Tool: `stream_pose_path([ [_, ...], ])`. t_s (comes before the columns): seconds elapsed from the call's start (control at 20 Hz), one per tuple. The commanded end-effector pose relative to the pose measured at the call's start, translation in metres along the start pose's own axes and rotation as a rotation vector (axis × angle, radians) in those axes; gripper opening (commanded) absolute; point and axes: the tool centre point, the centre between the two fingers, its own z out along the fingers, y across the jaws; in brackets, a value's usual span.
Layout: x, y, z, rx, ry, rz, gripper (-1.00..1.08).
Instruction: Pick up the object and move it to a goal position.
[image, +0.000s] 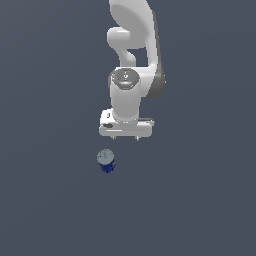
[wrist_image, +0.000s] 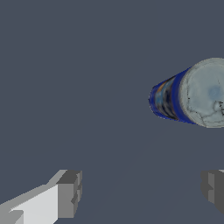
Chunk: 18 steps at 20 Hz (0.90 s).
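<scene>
Gripper (image: 126, 136) wide open, nothing held: in the wrist view the two grey fingertip pads (wrist_image: 69, 194) stand far apart, with only bare floor between them. In the exterior view the white gripper body hangs pointing down from the wrist of the Panda arm (image: 134, 60), its two short fingers barely showing under the crossbar. Clear gap between the fingers and the can; no contact in either view. Can (image: 106, 161) stands upright on the floor (image: 50, 200), below the gripper and offset from it toward the exterior view's left, nearer the finger on that side than the other. It is not between the fingers: the wrist view puts it outside the line joining the two pads, well off to one side and cut by the frame edge. Can top is a pale silvery-grey disc, facing up toward the wrist camera; dark blue printed side visible beneath it, with some lighter banding in the print, too small to read. Can looks narrower than the gripper's crossbar. Floor is a flat, uniform dark grey-blue all round. Arm rises from the gripper toward the upper edge of the exterior view, white links with a grey joint section.
</scene>
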Motion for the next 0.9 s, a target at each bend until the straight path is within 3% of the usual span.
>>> stream_pose_path([
  [0.0,0.000,0.000,0.000,0.000,0.000,0.000,1.00],
  [0.45,0.006,-0.018,-0.021,0.003,0.022,-0.061,1.00],
  [0.85,0.009,-0.012,-0.018,0.005,0.021,-0.016,1.00],
])
